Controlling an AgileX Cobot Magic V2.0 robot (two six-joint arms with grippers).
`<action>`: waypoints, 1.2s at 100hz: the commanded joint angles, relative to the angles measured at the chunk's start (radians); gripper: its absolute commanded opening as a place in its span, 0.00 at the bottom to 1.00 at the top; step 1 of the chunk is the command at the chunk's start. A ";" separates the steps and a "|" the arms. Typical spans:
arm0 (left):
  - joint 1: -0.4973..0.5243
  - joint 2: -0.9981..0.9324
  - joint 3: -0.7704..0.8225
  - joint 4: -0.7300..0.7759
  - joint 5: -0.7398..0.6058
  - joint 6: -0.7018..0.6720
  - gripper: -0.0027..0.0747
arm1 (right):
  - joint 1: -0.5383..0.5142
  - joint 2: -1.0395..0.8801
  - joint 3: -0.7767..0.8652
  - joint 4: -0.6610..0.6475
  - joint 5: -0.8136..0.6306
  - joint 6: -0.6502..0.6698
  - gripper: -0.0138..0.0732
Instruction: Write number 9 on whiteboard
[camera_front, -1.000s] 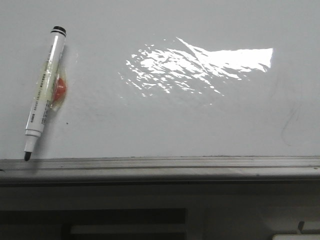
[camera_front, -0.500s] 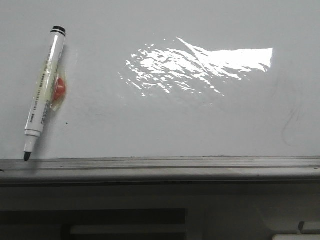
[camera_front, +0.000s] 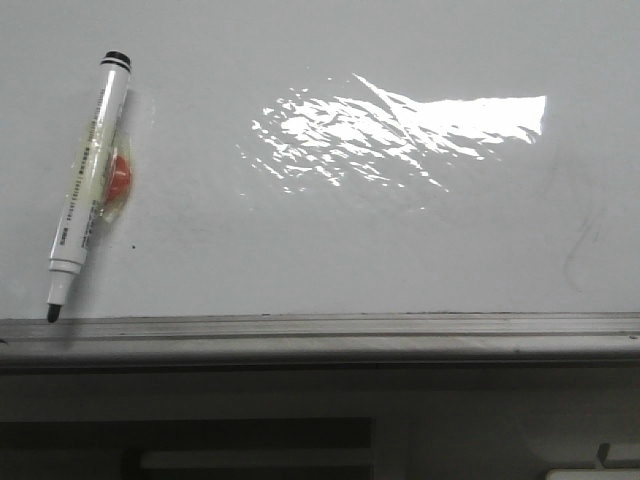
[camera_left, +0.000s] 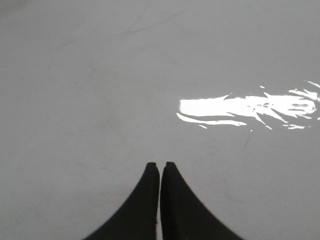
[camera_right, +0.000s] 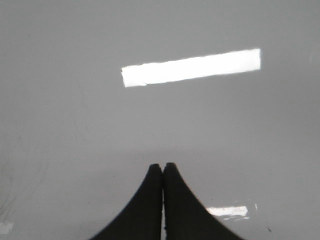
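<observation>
While both my grippers hang empty, the whiteboard (camera_front: 330, 230) carries no number 9 yet

Only the front view shows the marker (camera_front: 88, 185), uncapped, by the board's left edge, tip touching the near rail (camera_front: 350, 328), print unreadable; wrist views show my left gripper (camera_left: 160, 165) and right gripper (camera_right: 162, 165) pressed closed above bare glossy board

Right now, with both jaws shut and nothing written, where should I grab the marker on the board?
Grip the marker mid-barrel, jaws across its width, coming down from above. It lies flat on the whiteboard, uncapped tip toward the near rail, so stay clear of that end. The left gripper probably sits nearer; open it first.
</observation>
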 joint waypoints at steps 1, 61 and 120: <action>-0.006 -0.010 -0.052 -0.044 -0.030 -0.013 0.01 | 0.007 0.021 -0.069 0.009 -0.015 0.001 0.09; -0.006 0.136 -0.286 -0.032 0.132 -0.013 0.18 | 0.007 0.183 -0.189 0.134 0.104 0.001 0.09; -0.184 0.327 -0.327 -0.023 -0.018 -0.013 0.61 | 0.007 0.183 -0.189 0.134 0.104 0.001 0.09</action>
